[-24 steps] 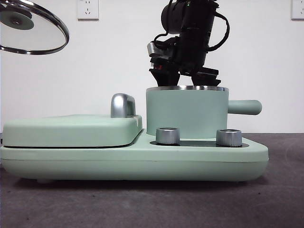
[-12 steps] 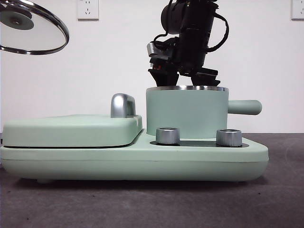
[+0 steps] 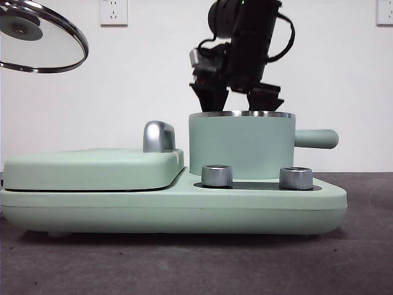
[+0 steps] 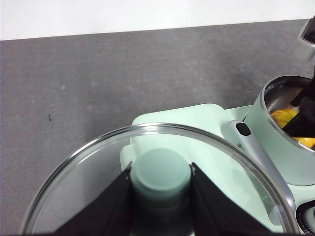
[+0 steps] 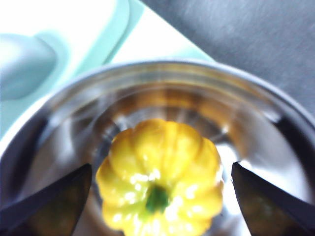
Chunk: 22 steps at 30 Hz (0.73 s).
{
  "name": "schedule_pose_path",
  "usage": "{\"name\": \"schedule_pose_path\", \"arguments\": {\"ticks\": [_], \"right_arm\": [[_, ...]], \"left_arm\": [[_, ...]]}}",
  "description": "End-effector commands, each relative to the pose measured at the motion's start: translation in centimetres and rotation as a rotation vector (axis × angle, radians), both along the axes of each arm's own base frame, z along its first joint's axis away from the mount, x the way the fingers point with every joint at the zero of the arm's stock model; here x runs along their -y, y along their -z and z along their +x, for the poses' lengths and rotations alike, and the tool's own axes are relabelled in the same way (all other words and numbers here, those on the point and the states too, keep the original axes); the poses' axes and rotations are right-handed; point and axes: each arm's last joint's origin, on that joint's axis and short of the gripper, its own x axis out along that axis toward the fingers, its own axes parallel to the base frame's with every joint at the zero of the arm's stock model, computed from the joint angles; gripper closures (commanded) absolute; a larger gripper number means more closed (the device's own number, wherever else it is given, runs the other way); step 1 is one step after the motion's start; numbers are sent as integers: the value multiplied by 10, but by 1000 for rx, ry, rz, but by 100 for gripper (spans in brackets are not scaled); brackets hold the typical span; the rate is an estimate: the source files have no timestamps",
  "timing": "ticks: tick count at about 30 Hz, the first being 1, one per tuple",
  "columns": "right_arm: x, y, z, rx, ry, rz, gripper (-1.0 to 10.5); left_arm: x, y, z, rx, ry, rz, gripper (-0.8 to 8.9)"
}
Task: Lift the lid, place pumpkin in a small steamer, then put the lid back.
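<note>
The right gripper (image 3: pixel 236 98) is at the upper middle of the front view, directly above the small steamer (image 3: pixel 241 146), and its two black fingers are spread apart with their tips inside the steamer, hidden behind the steel rim. In the right wrist view the jaws stand wide on both sides of the pumpkin (image 5: pixel 160 179) and do not touch it — the pumpkin lies free on the shiny bottom inside the small steamer (image 5: pixel 162 78), with its green stem facing the camera.

The left gripper (image 4: pixel 161 184) is clamped on the mint-green knob of the lid (image 4: pixel 98 162); the two fingers press it from both sides. In the front view the lid (image 3: pixel 42 37) is in the upper left corner, held in the air and a little tilted, well apart from the steamer.

The steamer stands on the right part of the wide green base (image 3: pixel 172 209), behind two silver knobs (image 3: pixel 217 175) — its straight handle points to the right of the frame. The flat green cover (image 3: pixel 92 168) lies on the left part of the base.
</note>
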Motion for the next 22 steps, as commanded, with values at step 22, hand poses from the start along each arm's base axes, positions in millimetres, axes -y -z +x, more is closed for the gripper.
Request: {"name": "schedule_pose_path", "arguments": {"ticks": [22], "right_arm": [[80, -84, -132, 404, 27, 241, 579]], "left_arm": [[1, -6, 2, 39, 13, -6, 804]]}}
